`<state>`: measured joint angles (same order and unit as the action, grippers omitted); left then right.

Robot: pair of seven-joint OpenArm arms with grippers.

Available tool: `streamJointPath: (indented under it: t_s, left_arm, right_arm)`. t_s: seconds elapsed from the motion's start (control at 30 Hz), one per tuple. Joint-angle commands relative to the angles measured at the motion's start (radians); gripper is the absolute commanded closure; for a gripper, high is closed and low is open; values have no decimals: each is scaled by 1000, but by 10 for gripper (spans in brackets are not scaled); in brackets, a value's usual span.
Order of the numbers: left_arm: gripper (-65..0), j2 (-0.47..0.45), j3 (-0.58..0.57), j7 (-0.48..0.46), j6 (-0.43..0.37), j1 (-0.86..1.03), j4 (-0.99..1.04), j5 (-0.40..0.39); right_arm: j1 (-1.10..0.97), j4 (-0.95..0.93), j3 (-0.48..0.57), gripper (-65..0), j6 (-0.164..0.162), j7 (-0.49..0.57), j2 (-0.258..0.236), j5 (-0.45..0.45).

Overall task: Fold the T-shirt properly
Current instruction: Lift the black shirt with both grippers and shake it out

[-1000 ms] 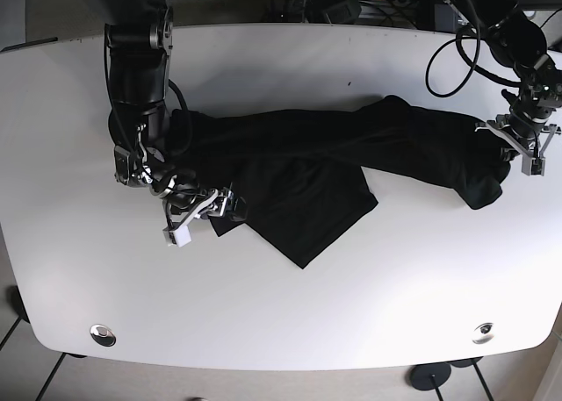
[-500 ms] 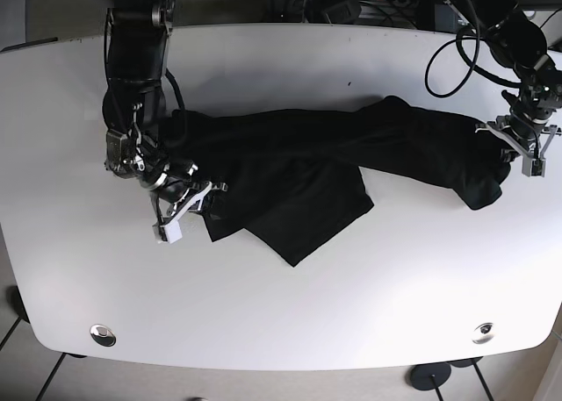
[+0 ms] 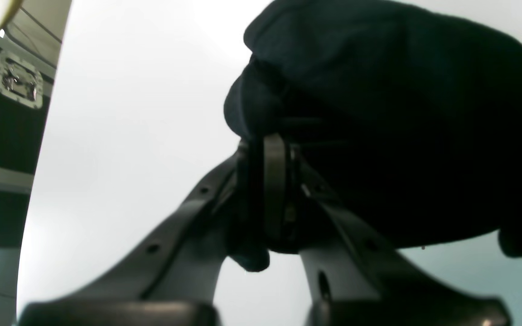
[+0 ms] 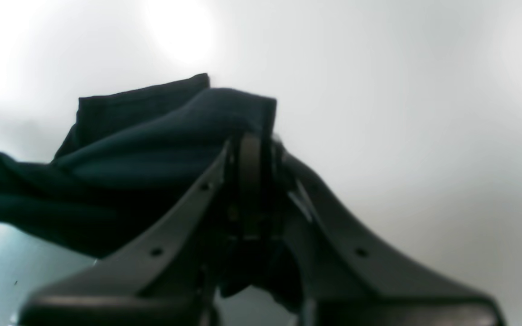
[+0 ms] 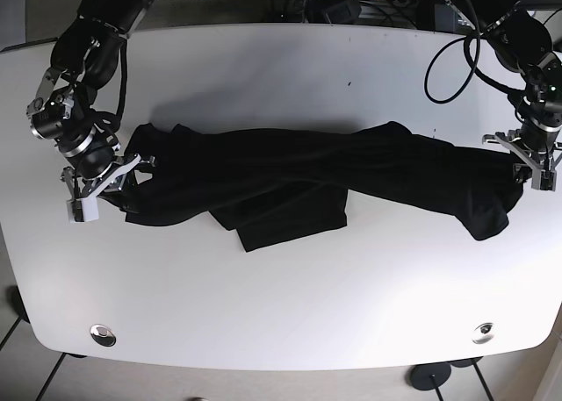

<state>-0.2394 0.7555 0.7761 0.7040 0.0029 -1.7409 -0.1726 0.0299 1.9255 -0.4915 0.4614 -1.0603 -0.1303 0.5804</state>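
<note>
White table bearing a black T-shirt, stretched as a bunched band between the two grippers, a loose flap sagging near its middle. Right gripper, at one end of the band, jaws closed on the fabric edge. Left gripper, at the opposite end, likewise clamped on bunched cloth.

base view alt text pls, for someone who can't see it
A black T-shirt lies stretched in a rumpled band across a white table, seen from above, with each end pinched in a robot hand. The right hand holds the end at the picture's left, the left hand the end at its right; a loose flap hangs toward the table's near edge.
</note>
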Motion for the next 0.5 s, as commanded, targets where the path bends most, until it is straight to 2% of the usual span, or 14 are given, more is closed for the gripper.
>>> streamJointPath:
  t_s: [0.03, 0.13, 0.23, 0.47, 0.5]
  left_arm:
    - [0, -16, -34, -22, -6, -11, -31, -9]
    - [0, -16, -100, -22, -6, -21, -52, -8]
    - [0, -16, -158, -22, -6, -82, -50, -2]
    - [-3, -18, -282, -20, -6, -323, -17, 0]
    - [-4, -22, -307, -20, -6, -390, 20, 0]
  right_arm:
    - [54, 22, -3, -16, 3, 21, -12, 13]
    - [138, 10, 1, -16, 1, 21, -12, 6]
    - [261, -103, 3, -16, 1, 19, -16, 6]
    - [608, -372, 7, -16, 1, -15, -128, 11]
    - [700, -435, 37, -16, 1, -15, -150, 11]
